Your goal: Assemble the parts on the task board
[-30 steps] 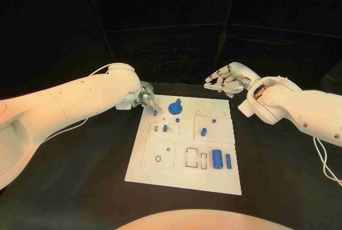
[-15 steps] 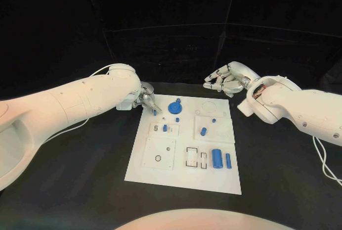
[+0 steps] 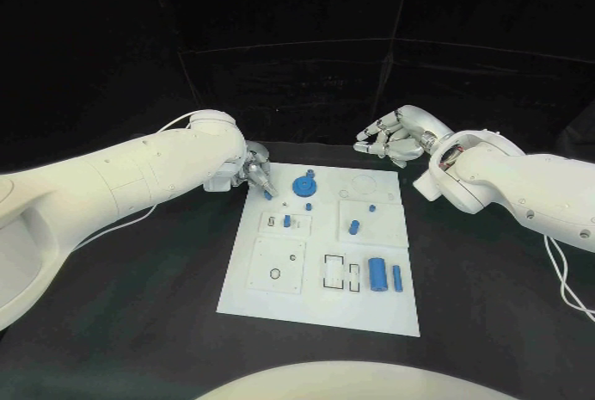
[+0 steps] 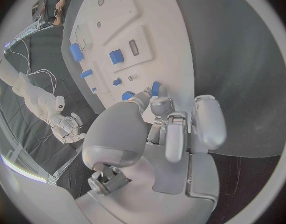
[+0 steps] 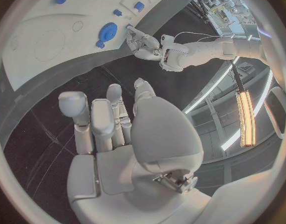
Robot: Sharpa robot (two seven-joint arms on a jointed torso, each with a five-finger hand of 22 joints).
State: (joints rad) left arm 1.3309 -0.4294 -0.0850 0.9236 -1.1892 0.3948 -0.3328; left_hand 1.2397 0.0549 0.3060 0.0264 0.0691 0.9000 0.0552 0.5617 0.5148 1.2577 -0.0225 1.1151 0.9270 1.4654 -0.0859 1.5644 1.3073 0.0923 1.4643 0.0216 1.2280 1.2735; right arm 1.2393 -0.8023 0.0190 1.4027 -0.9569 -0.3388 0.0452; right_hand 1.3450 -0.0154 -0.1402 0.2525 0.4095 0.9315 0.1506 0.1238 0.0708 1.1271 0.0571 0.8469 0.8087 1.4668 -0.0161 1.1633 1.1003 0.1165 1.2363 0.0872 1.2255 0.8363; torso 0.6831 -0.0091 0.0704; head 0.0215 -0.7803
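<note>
Our left hand (image 3: 254, 175) has lowered its small blue part (image 3: 268, 193) a bit at the far left corner of the task board (image 3: 279, 305). Our right hand (image 3: 395, 138) waits, fingers loose, holding nothing. We should lower it slowly and straight.

- We see the task board (image 3: 372, 310) as matt white, smooth, plastic-looking plate.
- We see the parts (image 3: 377, 273) as plain blue plastic with a slight sheen.
- We see the table (image 3: 149, 280) as matt black.
- We see the left hand (image 4: 174, 129) and right hand (image 5: 112, 119) as satin silver, like brushed metal.
- We see the arms (image 3: 112, 185) as glossy white shell.
</note>
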